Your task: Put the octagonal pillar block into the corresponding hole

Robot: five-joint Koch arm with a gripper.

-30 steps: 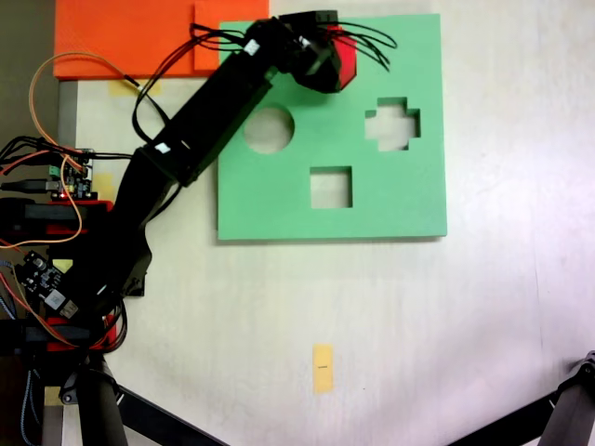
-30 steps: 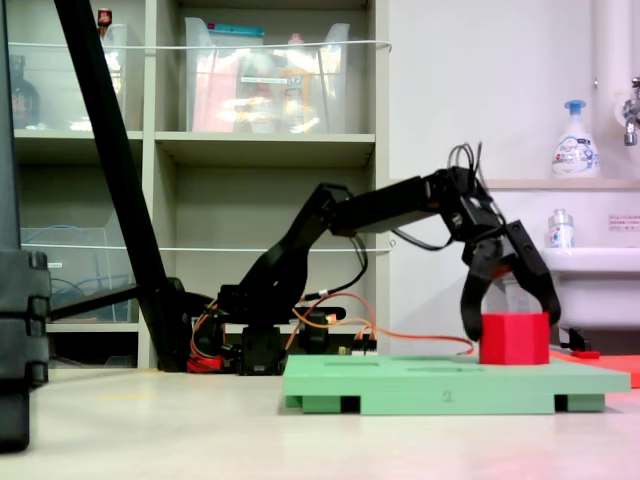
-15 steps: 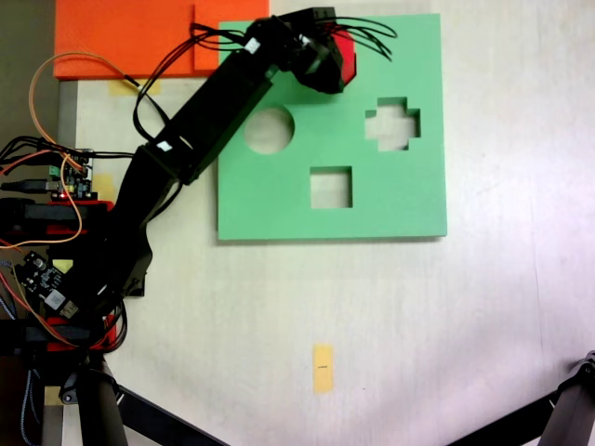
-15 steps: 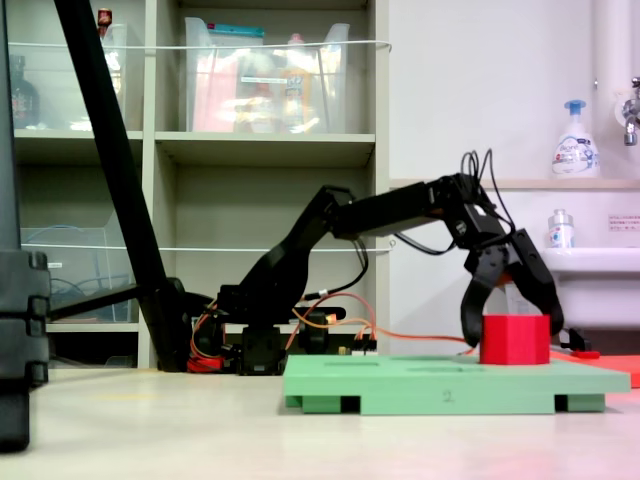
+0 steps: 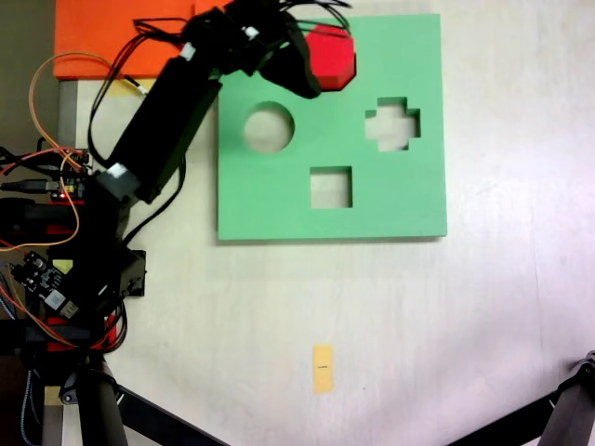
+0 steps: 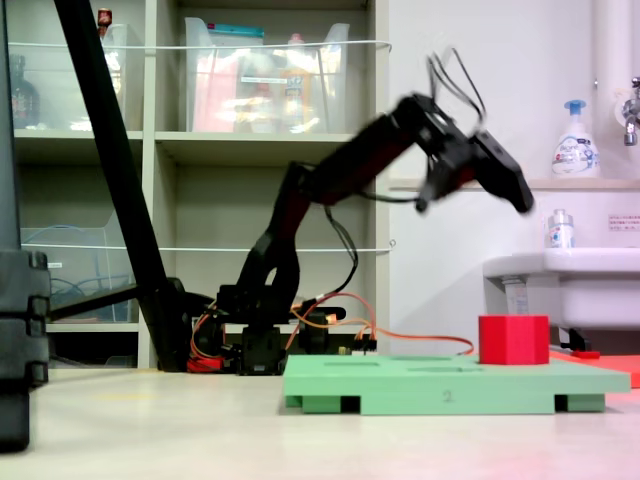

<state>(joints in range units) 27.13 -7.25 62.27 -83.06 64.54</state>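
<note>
The octagonal pillar block point(image 5: 332, 56) is bright red and stands upright near the far edge of the green foam board point(image 5: 390, 204). From the side, the block point(image 6: 513, 339) rises well above the board point(image 6: 440, 384) at its right end. The corresponding hole is hidden; the block covers that spot. My gripper point(image 5: 299, 67) hangs just left of the block in a fixed view. In the side view the gripper point(image 6: 474, 198) is blurred, lifted high above the board and up-left of the block, jaws spread with nothing between them.
The board also has a round cut-out point(image 5: 269, 128), a cross-shaped one point(image 5: 391, 124) and a square one point(image 5: 330, 187). An orange foam sheet point(image 5: 121, 37) lies behind the arm, circuit boards and wires point(image 5: 56, 177) at its base. A yellow tape strip point(image 5: 322, 368) lies nearer.
The gripper has let go of the red block, risen well above it and drawn back toward the arm's base. The block stays standing on the board.
</note>
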